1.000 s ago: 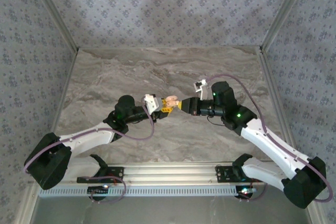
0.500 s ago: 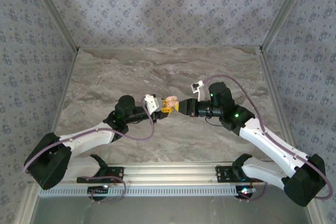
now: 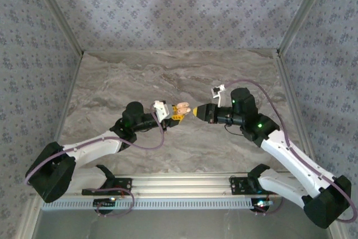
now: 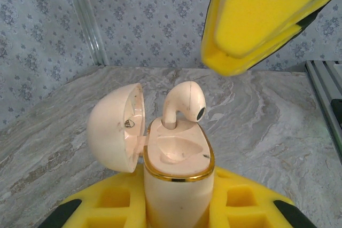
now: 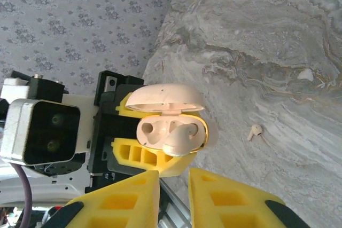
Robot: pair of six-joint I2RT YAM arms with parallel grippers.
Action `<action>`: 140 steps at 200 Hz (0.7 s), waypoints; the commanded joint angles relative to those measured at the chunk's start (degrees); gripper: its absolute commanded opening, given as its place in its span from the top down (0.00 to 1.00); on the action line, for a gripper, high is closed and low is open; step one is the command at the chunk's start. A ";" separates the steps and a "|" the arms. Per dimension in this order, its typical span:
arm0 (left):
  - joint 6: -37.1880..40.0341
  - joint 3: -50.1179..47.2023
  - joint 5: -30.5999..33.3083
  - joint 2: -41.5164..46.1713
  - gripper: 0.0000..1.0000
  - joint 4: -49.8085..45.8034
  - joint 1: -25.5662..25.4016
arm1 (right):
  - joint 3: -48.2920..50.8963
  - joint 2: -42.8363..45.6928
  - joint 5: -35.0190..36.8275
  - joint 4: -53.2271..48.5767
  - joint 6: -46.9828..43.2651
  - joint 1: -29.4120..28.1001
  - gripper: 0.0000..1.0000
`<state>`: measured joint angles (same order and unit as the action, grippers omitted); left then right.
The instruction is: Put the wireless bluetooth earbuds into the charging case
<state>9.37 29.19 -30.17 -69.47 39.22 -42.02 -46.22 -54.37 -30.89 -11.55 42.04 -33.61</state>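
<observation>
Left wrist view has the pale pink, egg-shaped plastic charging case [image 4: 179,185] right in the middle, standing up with its round lid [image 4: 115,126] swung open to one side. The left gripper [image 4: 179,209] has its yellow fingers closed tight on the bottom of the case, one on each side, and holds it up above the grey marble table [image 4: 278,126]. One pale pink plastic earbud [image 4: 184,102] stands in the case with its stem down in a hole. Its round head sticks up over the gold rim [image 4: 179,174], so I think it is not pushed all the way in. The hole beside it is empty.

The right gripper [image 5: 173,175] hangs just in front of the open case. Its yellow fingers are a little way apart and have nothing between them.

Right wrist view also shows a second small pale earbud [image 5: 255,131] lying on the table, well away from the case. Further off there is a tiny white bit [image 5: 305,74] — too small to tell what it is, maybe another piece.

So the job looks about half done. What is left, I think: press the first earbud down until it sits flat, then pick up the one on the table and put it in the empty hole — and after that the lid could go down
</observation>
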 commanded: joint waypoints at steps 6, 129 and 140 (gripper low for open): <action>0.04 0.53 -0.79 1.83 0.88 1.49 -0.42 | -1.31 -1.35 -1.18 1.24 -0.46 -0.44 0.79; -0.01 0.87 -0.94 1.56 0.88 1.27 -0.36 | -2.58 -4.70 -1.54 3.38 -0.60 -2.76 0.81; 0.06 0.87 -0.94 1.58 0.88 1.12 -0.40 | -2.87 -5.09 -1.69 3.34 -0.69 -2.91 0.81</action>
<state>9.37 29.19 -30.15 -68.93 39.20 -42.02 -46.46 -58.85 -31.81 -9.13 42.02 -36.01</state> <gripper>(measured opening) 0.226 0.194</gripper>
